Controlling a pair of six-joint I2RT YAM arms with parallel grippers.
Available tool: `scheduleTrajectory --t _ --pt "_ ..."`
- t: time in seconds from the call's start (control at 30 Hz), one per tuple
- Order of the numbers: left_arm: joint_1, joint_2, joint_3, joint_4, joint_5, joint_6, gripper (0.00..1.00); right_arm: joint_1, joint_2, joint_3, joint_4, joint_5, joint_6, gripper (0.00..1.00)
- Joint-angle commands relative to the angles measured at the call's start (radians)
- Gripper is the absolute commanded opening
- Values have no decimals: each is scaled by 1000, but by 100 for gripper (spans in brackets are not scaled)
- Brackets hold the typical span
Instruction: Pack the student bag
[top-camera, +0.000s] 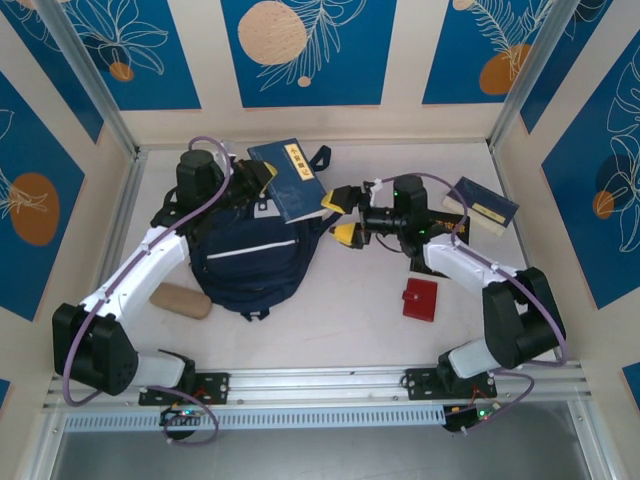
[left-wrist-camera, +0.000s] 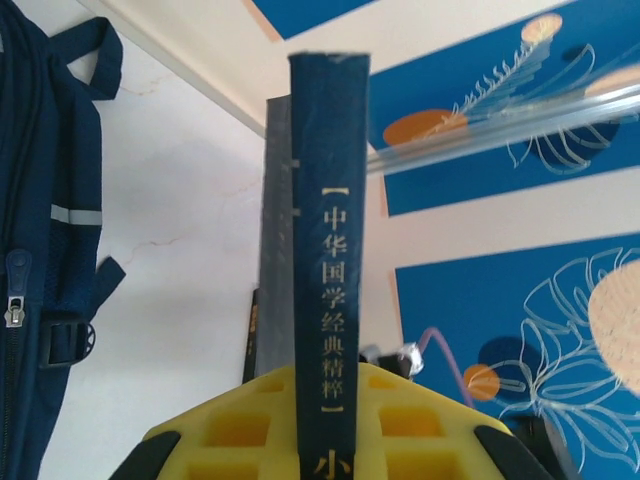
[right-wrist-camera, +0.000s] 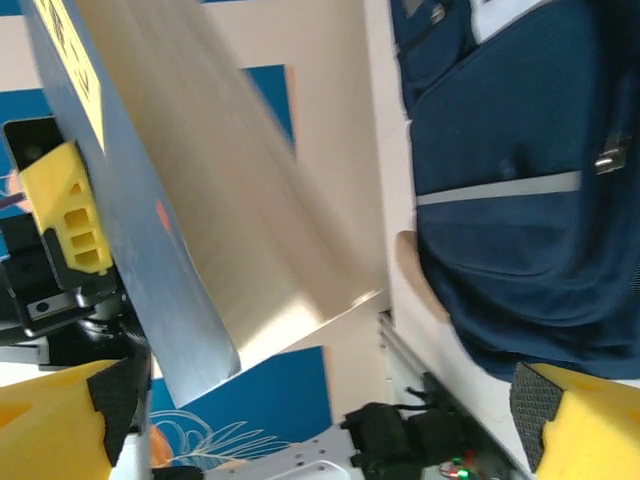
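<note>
Over the student bag (top-camera: 245, 265), centre-left on table, L gripper (top-camera: 265, 178) jaws clamped on navy book (top-camera: 290, 178), spine upright. R gripper (top-camera: 342, 216) jaws wide apart just beside book, gripping nothing.

You see the table (top-camera: 350, 300) lit bright and even from above, with only soft shadows. In the left wrist view the book (left-wrist-camera: 325, 300) spine is sharp. In the right wrist view its pale page edge is blurred and a bit glaring; the bag (right-wrist-camera: 520, 150) is clearer.
</note>
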Motion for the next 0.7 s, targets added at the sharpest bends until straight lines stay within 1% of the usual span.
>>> scheduleTrajectory --t 0.0,0.07,0.17,0.3,0.43,0.53,0.6,0.67 --pt "7 -15 -1 84 -52 -91 0 55 48 -6 297 82 225 99" --pt "7 -16 8 71 -59 -99 0 84 88 4 382 108 282 99" --pt "8 -22 20 44 -74 -94 0 117 132 29 444 141 331 99" --pt "8 -21 20 44 -96 -107 0 142 173 46 514 189 374 94" --pt "8 -18 4 61 -110 -125 0 147 195 44 566 240 410 84" --pt "8 -24 -10 64 -127 -132 0 146 212 39 623 271 442 72" --pt "10 -24 -11 49 -133 -124 0 145 220 43 633 279 452 65" --pt "10 -18 -15 52 -124 -112 0 143 228 52 631 274 452 56"
